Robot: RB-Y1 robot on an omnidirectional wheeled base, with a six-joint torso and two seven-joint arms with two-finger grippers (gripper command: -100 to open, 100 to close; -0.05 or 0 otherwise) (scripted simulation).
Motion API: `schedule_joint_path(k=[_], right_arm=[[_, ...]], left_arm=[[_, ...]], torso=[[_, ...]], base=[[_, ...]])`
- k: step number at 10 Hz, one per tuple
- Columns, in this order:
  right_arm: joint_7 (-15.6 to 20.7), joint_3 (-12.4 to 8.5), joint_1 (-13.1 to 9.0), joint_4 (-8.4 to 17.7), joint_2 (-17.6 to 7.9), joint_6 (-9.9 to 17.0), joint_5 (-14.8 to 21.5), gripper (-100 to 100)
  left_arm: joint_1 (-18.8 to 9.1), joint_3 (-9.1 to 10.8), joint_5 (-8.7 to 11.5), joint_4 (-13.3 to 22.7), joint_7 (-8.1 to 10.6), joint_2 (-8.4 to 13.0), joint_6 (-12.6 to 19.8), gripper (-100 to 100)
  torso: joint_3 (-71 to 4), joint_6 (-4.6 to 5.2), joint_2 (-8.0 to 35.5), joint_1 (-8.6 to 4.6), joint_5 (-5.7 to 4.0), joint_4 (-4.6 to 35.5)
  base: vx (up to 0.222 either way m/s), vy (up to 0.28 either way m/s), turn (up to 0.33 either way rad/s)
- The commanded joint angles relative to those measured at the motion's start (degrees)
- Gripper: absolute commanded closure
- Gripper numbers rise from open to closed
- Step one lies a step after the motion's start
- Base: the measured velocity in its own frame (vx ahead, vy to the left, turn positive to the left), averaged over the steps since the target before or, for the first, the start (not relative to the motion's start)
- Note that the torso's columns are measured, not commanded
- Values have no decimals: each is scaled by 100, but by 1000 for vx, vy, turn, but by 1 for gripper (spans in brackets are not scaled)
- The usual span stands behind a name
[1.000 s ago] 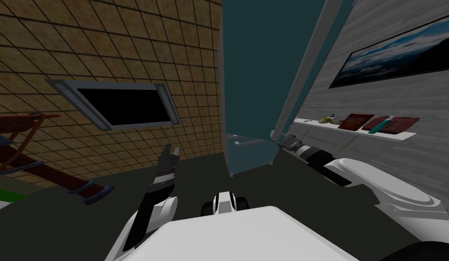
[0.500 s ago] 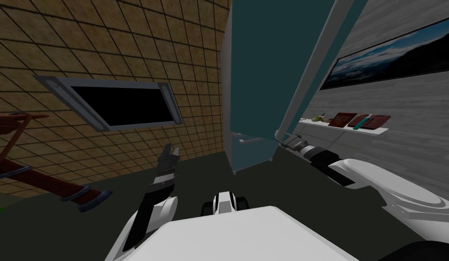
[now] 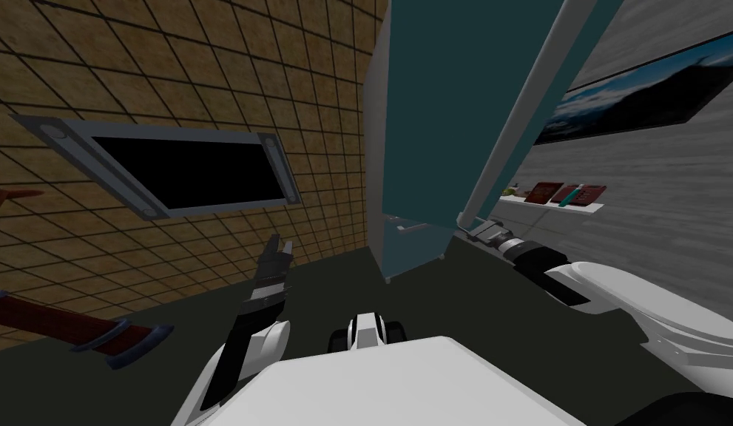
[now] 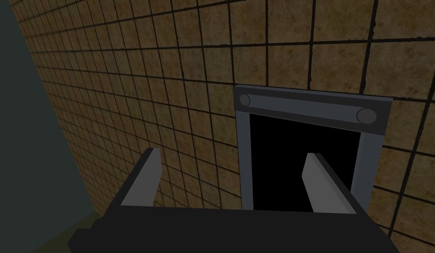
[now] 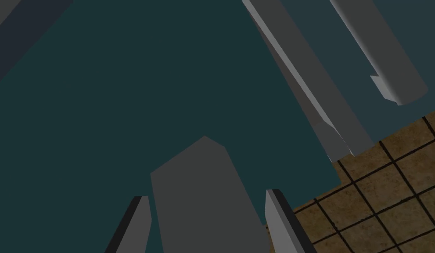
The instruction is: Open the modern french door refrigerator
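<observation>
The refrigerator [image 3: 413,255] stands directly ahead of the right claw [image 3: 477,231], a tall teal cabinet set against the tiled wall [image 3: 320,111]. The long grey handle [image 3: 521,111] of its door [image 3: 446,89] runs up and away from the claw. The two fingers [image 5: 278,219] press the handle's sides, so the claw is clamped on the bar at its lowest end.

That low hold is the main risk. If the door swings on its arc while the wrist keeps one angle, the bar could twist between the thin blades and slide out past its end. The right arm also looks well extended, which leaves little room to pull. A wide swing could carry the door toward the shelf [image 3: 557,205] beyond the claw.

The left claw [image 3: 277,255] hangs spread and empty near the tiled wall, well apart from the refrigerator.
</observation>
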Motion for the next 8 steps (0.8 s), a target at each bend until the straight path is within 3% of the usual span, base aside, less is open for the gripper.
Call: schedule_joint_path(k=[1, 4, 5, 7, 8], right_arm=[[-2, -25, 35, 104, -6, 98, 4, 100], [-23, -151, 144, 259, -30, 330, 5, 100], [-149, -254, 205, 250, -218, 282, -83, -100], [-270, -342, 271, 265, -403, 268, -163, -100], [-330, -386, 304, 272, -496, 261, -203, -100]], left_arm=[[-1, 1, 0, 0, 0, 1, 0, 0], [0, 0, 0, 0, 0, 0, 0, 0], [0, 0, 0, 0, 0, 0, 0, 0], [0, 3, 0, 0, 0, 3, 0, 0], [1, 4, 0, 1, 0, 4, 0, 0]], torso=[[-9, -18, -6, -25, 4, 2], [-13, -6, -15, 7, 6, -2], [-7, 1, -6, 0, 7, 2], [-8, 15, 3, -107, 2, 29], [-9, 21, 6, -92, 15, 37]], base=[[11, 216, -59], [-6, 290, -117], [0, 152, -121], [15, -7, -42], [32, -28, -36]])
